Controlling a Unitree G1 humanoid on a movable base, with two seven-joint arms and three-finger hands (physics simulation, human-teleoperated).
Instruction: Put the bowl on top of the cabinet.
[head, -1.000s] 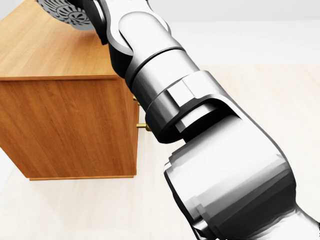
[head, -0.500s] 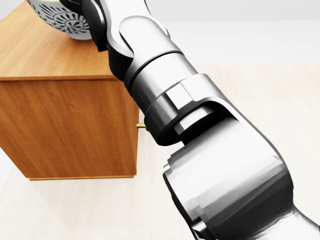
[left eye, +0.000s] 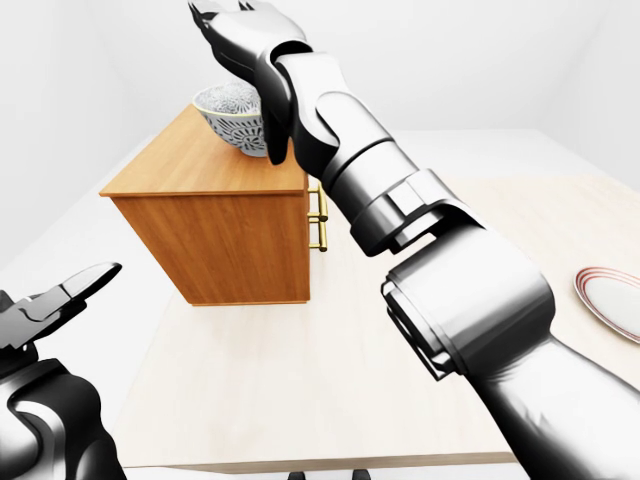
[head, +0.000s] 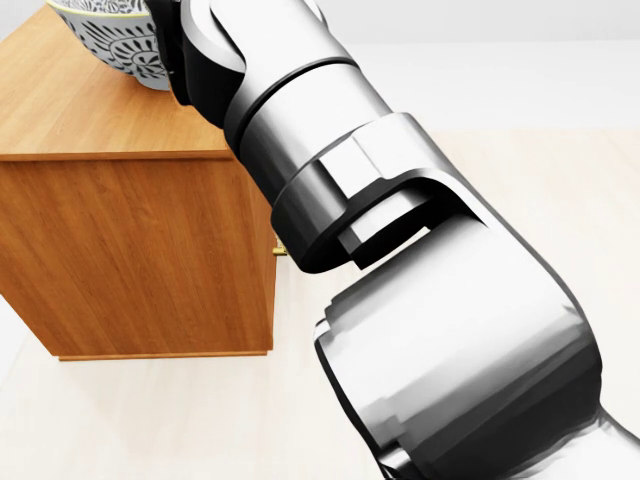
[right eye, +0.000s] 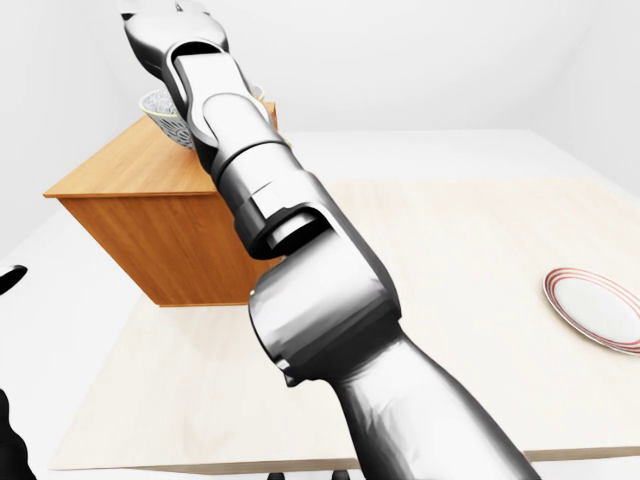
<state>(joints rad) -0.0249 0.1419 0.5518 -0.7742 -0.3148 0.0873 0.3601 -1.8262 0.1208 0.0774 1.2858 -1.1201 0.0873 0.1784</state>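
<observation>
A white bowl with a dark blue pattern (left eye: 230, 115) stands on the wooden cabinet (left eye: 215, 240), toward its right edge in the left-eye view. My right hand (left eye: 228, 22) hovers just above the bowl's rim. Its dark fingers (left eye: 215, 25) are spread open and hold nothing, while the wrist hides the bowl's right side. The head view is mostly filled by my right forearm, with the bowl (head: 115, 40) peeking out at top left. My left hand (left eye: 72, 292) hangs open at the lower left, far from the cabinet.
The cabinet sits on a pale wooden table (left eye: 300, 380) and has a brass handle (left eye: 322, 215) on its right face. A red-rimmed white plate (right eye: 597, 310) lies at the table's right edge. White floor and walls surround the table.
In the head view the bowl has come lower and shows more of its rim. My right forearm has swung up and leftward, with the brass handle still showing beside it.
</observation>
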